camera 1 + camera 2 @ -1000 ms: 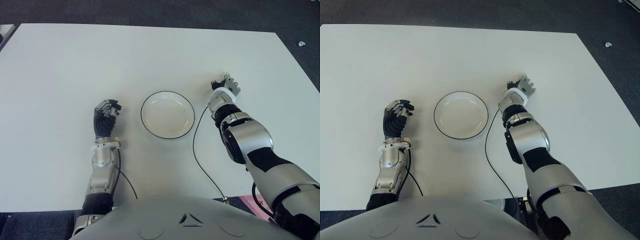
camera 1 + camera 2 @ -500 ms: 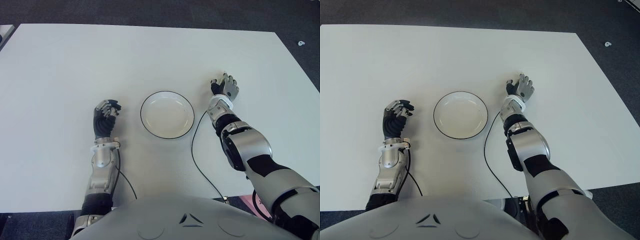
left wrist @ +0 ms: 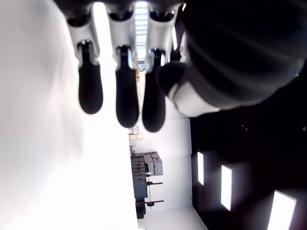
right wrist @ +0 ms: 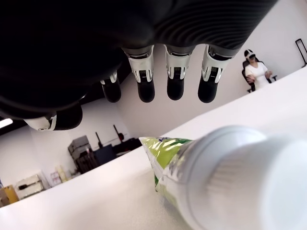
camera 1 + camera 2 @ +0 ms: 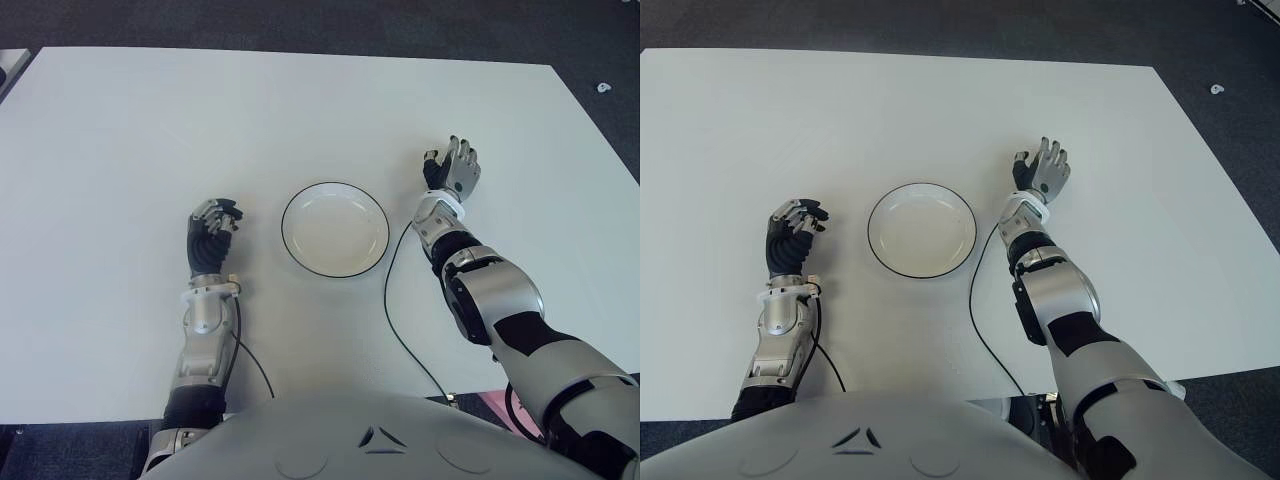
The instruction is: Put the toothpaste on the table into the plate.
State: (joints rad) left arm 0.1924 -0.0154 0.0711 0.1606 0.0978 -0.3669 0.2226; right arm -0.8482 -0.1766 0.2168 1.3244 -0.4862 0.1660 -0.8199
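So my right hand [image 5: 455,172] hovers spread and empty at the plate [image 5: 335,229]'s two o'clock, the toothpaste [image 4: 225,177] lying under it — I'd lower squarely, then curl around its body.

My left hand [image 5: 213,231] sits curled at nine o'clock.

Head pair: I had two eyes looking forward and down from above the robot's chest onto the white counter [image 5: 300,110].
Shared ground: both eyes gave me the same counter, the plate [image 5: 335,229], the left hand [image 5: 212,228] and the right hand [image 5: 452,175]; the right eye sat slightly to the side, so everything showed further left in it.
Left wrist: I looked from very close along the curled fingers [image 3: 117,88], with the counter beside them and a room behind.
Right wrist: I looked from very close under the spread fingers [image 4: 175,72], low over the counter, with the toothpaste [image 4: 225,177] filling the foreground and a seated person [image 4: 256,72] far off.
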